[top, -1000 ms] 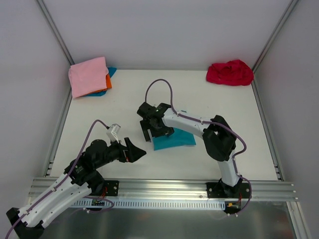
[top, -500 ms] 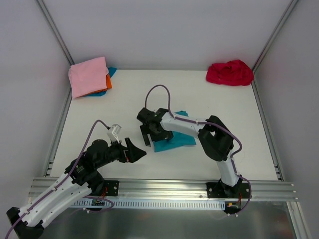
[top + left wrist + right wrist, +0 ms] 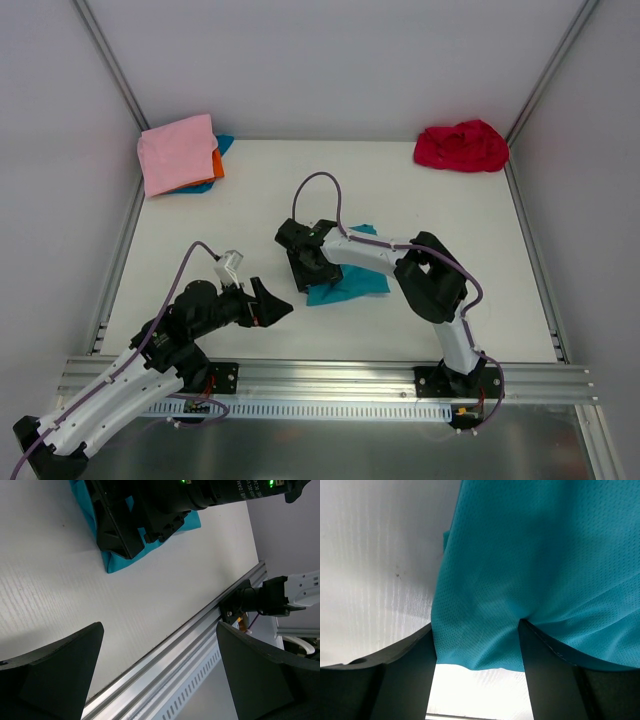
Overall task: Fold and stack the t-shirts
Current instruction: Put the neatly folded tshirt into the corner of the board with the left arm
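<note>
A folded teal t-shirt (image 3: 352,284) lies mid-table. My right gripper (image 3: 305,270) is down at its left edge. In the right wrist view the teal t-shirt (image 3: 520,555) fills the space between the two fingers of the right gripper (image 3: 477,645); they stand partly apart with the cloth's edge touching both. My left gripper (image 3: 276,306) hovers open and empty near the front edge. From the left wrist, the open left gripper (image 3: 160,630) frames the table rail, with the teal t-shirt (image 3: 114,562) ahead. A crumpled red t-shirt (image 3: 462,146) lies back right.
At the back left corner a folded pink t-shirt (image 3: 178,150) tops an orange one (image 3: 216,164) and a blue one (image 3: 190,187). White walls enclose the table (image 3: 200,240). An aluminium rail (image 3: 330,378) runs along the near edge.
The right gripper has come down and a little nearer over the teal t-shirt's left edge, and its jaws have narrowed around the cloth. The left arm has not moved.
</note>
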